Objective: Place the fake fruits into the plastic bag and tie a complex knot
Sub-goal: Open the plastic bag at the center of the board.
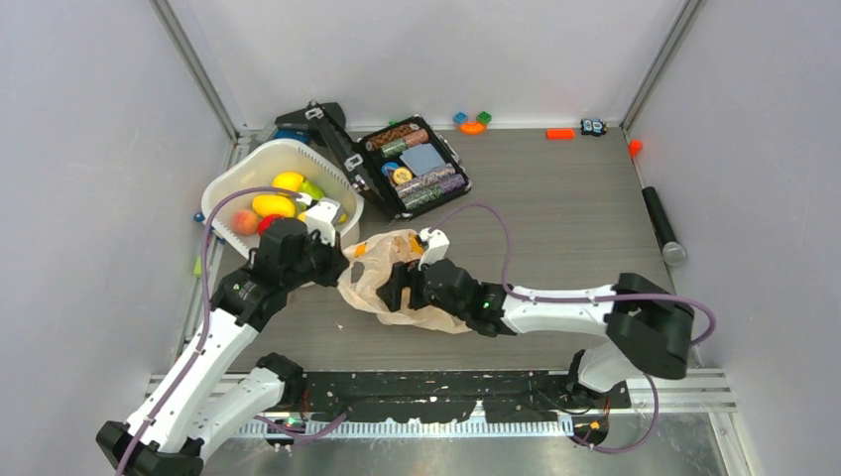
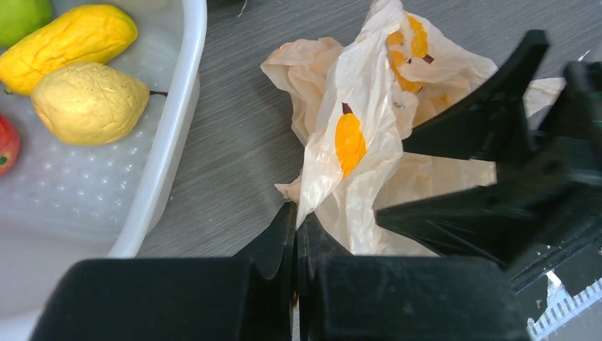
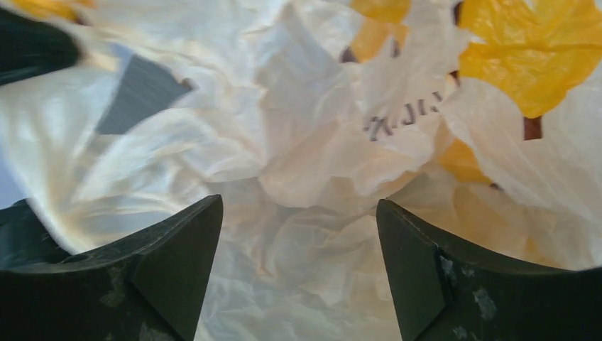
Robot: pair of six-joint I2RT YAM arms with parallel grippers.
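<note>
Pinching an edge of the bag [image 2: 341,85], the left tool [image 2: 296,222] is clamped shut; the right tool [image 3: 297,213] gapes wide over it on the bench [image 1: 555,218]. Far left, the fruits [image 1: 273,205] lie in the tub [image 1: 260,154]: filling and knotting remain.

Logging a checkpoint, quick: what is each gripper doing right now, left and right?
Left gripper: shut, pinching an edge of the thin crinkly pale peach plastic bag.
Right gripper: open, jaws spread over the same bag, gripping nothing.
</note>
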